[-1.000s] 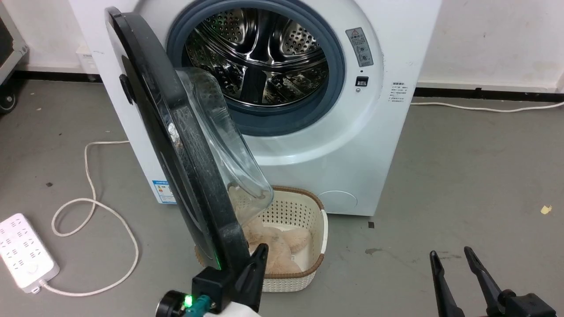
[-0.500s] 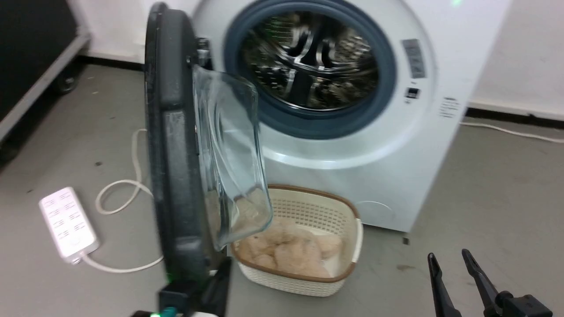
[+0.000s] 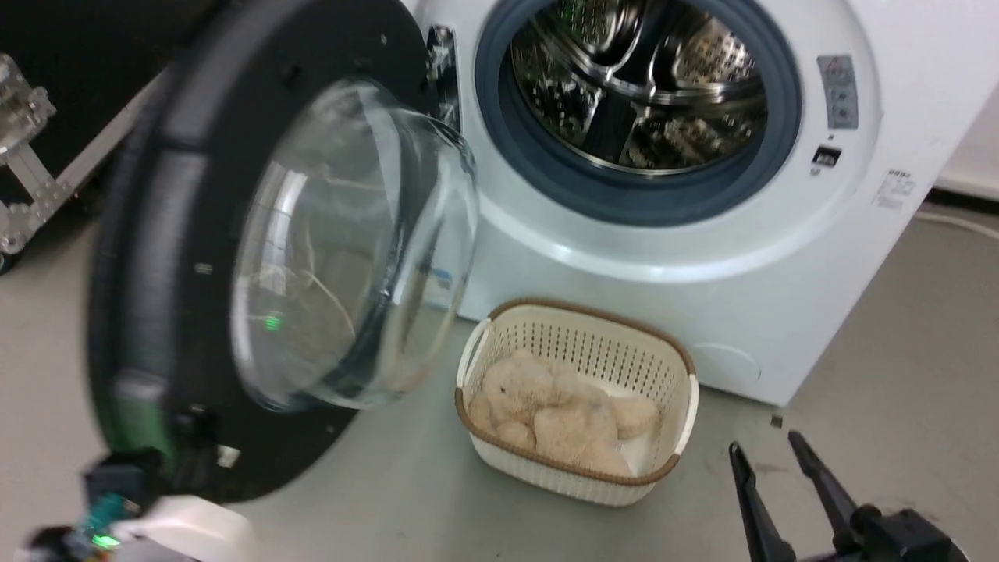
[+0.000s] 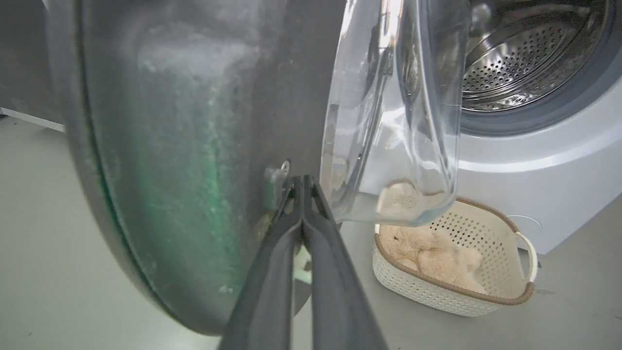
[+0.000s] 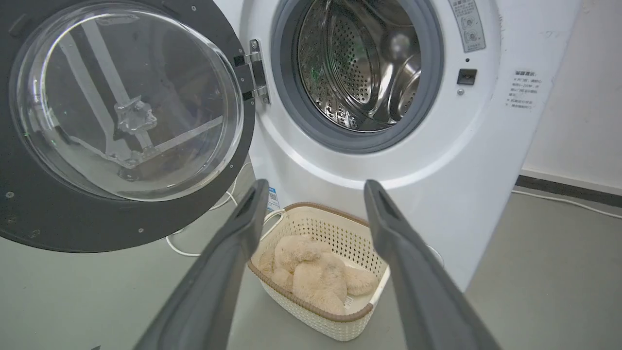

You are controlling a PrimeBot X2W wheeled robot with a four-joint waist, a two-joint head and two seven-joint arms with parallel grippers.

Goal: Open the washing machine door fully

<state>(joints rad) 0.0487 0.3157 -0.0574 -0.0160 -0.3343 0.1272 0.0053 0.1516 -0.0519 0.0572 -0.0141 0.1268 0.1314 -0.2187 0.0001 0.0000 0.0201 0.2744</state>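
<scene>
1. The left gripper (image 3: 117,492) sits low, out in front of the washing machine (image 3: 702,257) and to the left of it, at the bottom edge of the washing machine door (image 3: 156,234). It is blurred in the head view. In the left wrist view its fingers (image 4: 272,272) are closed together, with their tips touching the door's inner face beside a small metal latch (image 4: 274,182). I cannot tell whether they pinch anything.
2. The right gripper (image 3: 765,445) hovers in front of the machine, off its right corner. Its fingers (image 5: 218,272) are spread wide apart, hold nothing and point toward the machine's front.
3. The door stands open to the left of the machine and hangs upright from a metal hinge (image 5: 257,73) beside the grey gasket. Its inner face and bulging glass bowl (image 3: 351,250) face outward, away from the machine's front.
4. The steel drum (image 3: 640,86) is uncovered.
5. A cream basket (image 3: 577,367) holding a beige plush toy (image 3: 562,406) stands on the grey floor (image 3: 897,351), just in front of the machine below the drum.
6. A white wall rises to the right of the machine, with a white cable (image 5: 568,201) along its base. A dark metal-edged case (image 3: 31,156) stands to the left of the machine.
</scene>
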